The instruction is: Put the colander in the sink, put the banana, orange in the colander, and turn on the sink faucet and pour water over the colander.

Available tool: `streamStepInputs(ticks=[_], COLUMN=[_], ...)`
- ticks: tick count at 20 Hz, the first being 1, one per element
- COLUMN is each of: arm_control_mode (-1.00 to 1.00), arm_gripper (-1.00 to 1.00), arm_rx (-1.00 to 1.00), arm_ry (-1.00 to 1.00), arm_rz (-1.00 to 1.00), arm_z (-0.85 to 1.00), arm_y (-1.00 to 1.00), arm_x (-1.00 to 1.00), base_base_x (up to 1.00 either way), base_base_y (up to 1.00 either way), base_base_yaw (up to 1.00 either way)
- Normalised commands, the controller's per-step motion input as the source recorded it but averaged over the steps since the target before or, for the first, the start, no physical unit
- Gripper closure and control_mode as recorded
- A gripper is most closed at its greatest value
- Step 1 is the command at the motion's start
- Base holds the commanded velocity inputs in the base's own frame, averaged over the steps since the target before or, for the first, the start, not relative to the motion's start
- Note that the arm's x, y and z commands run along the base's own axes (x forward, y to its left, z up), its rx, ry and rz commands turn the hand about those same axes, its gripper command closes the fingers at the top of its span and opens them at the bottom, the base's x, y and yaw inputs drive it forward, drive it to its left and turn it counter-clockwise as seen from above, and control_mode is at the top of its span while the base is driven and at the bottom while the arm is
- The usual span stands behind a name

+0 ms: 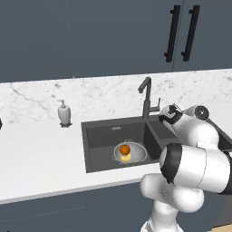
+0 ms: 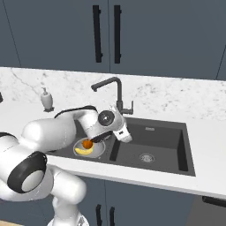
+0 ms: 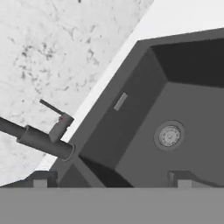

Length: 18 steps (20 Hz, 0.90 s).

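Silver-grey perforated metal colander point(image 1: 130, 153) sits in the dark double-basin sink's point(image 1: 102, 136) left basin, small orange point(image 1: 125, 149) and yellow banana point(image 1: 126, 157) inside. I'd steer my spread, empty claw point(image 3: 111, 181) to the tall dark faucet's point(image 1: 146, 97) side lever point(image 3: 50, 106) (approach squarely).

Dark blue-grey cabinets point(image 1: 90, 36) above a white marble backsplash point(image 1: 99, 93).
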Motion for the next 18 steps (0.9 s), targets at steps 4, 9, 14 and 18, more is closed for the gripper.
streamStepInputs(ticks=[4,9,14,18], arm_control_mode=[-1.00,-1.00,-1.00,-1.00], arm_gripper=[-1.00,-1.00,-1.00,-1.00], arm_rx=[0.02,0.35,0.44,0.08], arm_ry=[0.29,0.17,0.04,0.07], arm_rz=[0.08,0.01,0.00,0.00], arm_z=[0.00,0.04,-0.14,-0.26], arm_y=[-0.44,-0.64,-0.50,-0.16], arm_x=[0.02,0.27,0.25,0.20], base_base_x=[0.00,0.00,0.00,0.00], base_base_y=[0.00,0.00,0.00,0.00], base_base_yaw=[0.00,0.00,0.00,0.00])
